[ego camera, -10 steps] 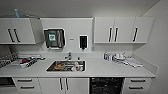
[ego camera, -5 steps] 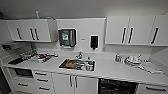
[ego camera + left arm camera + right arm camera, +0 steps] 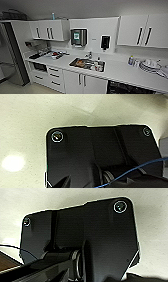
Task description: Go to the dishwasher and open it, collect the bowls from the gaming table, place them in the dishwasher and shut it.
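Observation:
The dishwasher [image 3: 130, 89] shows as a dark band under the white counter [image 3: 120, 72], at the lower right of the head view, right of the sink cabinet doors. It is cut off by the picture's edge, so I cannot tell whether its door is open. The bowls and the gaming table are out of view. Both wrist views look past my own dark wrist plates onto pale floor [image 3: 25, 124].
A sink [image 3: 87, 65] holding dishes sits mid-counter, and stacked plates [image 3: 150, 66] lie on the right. White wall cabinets [image 3: 135, 31] hang above, and drawers [image 3: 53, 75] stand lower left. A tall steel fridge [image 3: 12, 62] closes off the left side. Pale floor [image 3: 15, 88] lies before it.
The whole kitchen has slid to the right in the head view, so the camera has moved. The fridge has come into view on the left.

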`<state>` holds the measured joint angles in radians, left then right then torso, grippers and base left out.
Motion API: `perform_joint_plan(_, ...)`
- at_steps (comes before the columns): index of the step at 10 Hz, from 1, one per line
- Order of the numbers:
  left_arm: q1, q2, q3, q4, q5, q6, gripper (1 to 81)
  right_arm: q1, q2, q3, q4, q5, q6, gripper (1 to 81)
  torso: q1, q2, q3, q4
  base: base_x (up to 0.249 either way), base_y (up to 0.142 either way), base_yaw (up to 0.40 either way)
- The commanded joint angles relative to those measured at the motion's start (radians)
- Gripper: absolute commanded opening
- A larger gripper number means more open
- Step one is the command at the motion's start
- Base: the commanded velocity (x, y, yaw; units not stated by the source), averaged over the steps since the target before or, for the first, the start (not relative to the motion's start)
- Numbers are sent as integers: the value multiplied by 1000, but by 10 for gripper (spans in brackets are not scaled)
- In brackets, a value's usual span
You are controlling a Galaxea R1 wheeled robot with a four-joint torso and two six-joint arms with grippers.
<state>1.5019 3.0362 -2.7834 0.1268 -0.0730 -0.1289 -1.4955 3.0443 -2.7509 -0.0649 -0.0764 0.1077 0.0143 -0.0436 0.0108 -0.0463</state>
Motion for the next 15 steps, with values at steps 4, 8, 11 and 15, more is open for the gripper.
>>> perform_joint_plan(4,-67,4,-8,-1,52,6,811,62,-6,34,-7,-54,-3,811,0,0,0,0,0,0,347)
perform_joint_plan(8,-68,-19,-4,4,53,8,811,54,-98,222,5,-22,0,811,0,0,0,0,0,0,347)
perform_joint_plan(11,-68,-20,-4,5,50,9,811,47,-98,209,5,-19,0,811,0,0,0,0,0,0,348)
perform_joint_plan(15,-67,-19,-4,1,50,9,811,36,-98,185,4,-13,3,811,0,0,0,0,0,0,349)
